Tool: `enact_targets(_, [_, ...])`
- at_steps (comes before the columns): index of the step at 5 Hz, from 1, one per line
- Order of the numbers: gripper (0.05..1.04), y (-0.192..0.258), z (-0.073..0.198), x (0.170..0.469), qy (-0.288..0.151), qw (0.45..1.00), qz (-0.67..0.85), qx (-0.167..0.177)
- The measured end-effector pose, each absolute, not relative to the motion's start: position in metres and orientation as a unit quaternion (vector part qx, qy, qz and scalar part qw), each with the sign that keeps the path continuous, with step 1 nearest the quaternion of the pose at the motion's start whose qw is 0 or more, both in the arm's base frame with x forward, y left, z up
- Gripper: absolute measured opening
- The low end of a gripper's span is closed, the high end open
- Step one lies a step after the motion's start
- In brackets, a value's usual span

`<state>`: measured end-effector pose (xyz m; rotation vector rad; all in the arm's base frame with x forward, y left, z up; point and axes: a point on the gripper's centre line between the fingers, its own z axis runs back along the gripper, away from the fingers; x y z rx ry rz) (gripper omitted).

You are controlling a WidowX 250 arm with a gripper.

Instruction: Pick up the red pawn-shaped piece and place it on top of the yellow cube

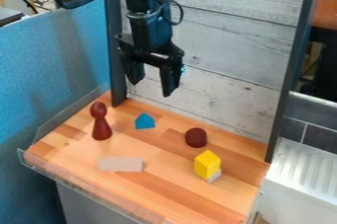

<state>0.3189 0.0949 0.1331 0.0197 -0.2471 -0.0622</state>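
Gripper (152,86): jaws open, empty, above the bench (164,154). Blue block (145,121): seemingly rigid, light; best gripped across opposite sides.

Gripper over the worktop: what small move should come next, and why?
Probably a short, slow descent toward the blue block, fingers left apart: the gripper hangs open and empty above the worktop, and the block looks nearest below it. Their alignment in depth is unclear.
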Motion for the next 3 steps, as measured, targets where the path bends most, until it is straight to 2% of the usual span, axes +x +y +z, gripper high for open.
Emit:
enact_targets(1, [1.001, 0.094, 0.121, 0.319, -0.104, 0.994, -0.028, 0.000])
enact_targets(2, [1.001, 0.135, 0.091, 0.369, -0.052, 0.997, 0.030, -0.041])
enact_targets(3, [1.001, 0.195, 0.073, 0.396, -0.046, 0.990, 0.127, -0.038])
